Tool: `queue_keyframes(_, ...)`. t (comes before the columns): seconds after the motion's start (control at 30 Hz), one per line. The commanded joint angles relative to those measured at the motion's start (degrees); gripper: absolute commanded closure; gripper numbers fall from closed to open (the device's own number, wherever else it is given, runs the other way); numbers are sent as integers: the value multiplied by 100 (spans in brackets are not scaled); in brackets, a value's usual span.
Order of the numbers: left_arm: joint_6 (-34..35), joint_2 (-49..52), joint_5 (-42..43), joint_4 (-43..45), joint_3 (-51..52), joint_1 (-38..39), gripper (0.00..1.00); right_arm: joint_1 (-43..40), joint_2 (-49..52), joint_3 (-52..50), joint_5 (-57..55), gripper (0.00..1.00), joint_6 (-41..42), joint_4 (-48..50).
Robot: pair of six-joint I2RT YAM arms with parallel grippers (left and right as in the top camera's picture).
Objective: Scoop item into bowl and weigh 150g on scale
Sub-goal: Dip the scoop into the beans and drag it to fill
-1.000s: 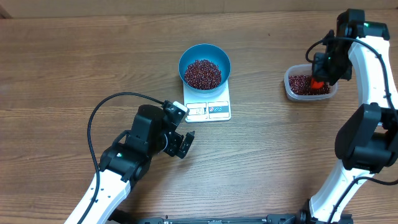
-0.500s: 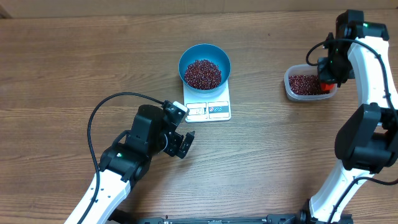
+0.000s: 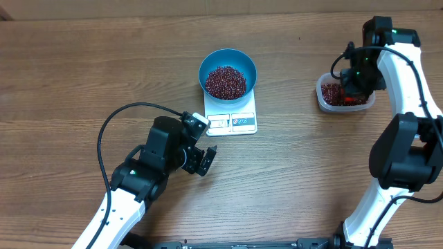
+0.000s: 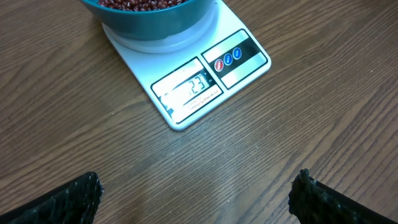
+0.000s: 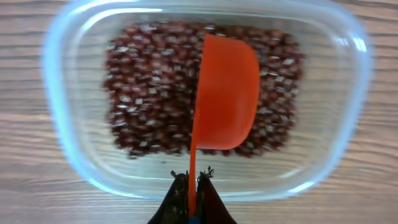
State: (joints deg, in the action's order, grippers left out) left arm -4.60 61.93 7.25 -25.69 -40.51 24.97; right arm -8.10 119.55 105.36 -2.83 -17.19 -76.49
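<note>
An orange scoop (image 5: 227, 93) is clenched by the right fingers (image 5: 180, 202) over the beans (image 5: 149, 93) in the upper-right tub (image 3: 320, 97), while the left fingers (image 4: 65, 202) are held open.

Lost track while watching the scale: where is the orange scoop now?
In the right wrist view, the orange scoop is clamped by its handle in the right gripper, its cup over the beans inside the clear tub, right of the scale.

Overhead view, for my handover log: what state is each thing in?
bowl: on the scale, holding beans.
scale: under the bowl, display on, digits unreadable.
tub: lidless, part-filled with beans.
scoop: over the tub, no beans on it.
right gripper: shut on the scoop handle.
left gripper: open, empty.
</note>
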Motion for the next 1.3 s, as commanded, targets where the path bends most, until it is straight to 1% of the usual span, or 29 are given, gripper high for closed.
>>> queue_keyframes(0.0,52,22,-35,4,20,-20,0,11,7,-42,507,96,-278,-66)
queue_keyframes(0.23,52,22,-35,4,20,-20,1,13,7,-72,802,96,-437,-149)
queue_keyframes(0.53,52,22,-35,4,20,-20,1,59,7,-671,1012,96,-474,170)
queue_keyframes(0.93,52,22,-35,4,20,-20,0,-33,7,-693,2175,96,-476,271)
queue_keyframes(1.1,55,22,-35,4,20,-20,0,-275,7,-693,2669,96,-476,273)
queue_keyframes(1.27,52,22,-35,4,20,-20,0,-662,7,-693,3434,96,-479,269)
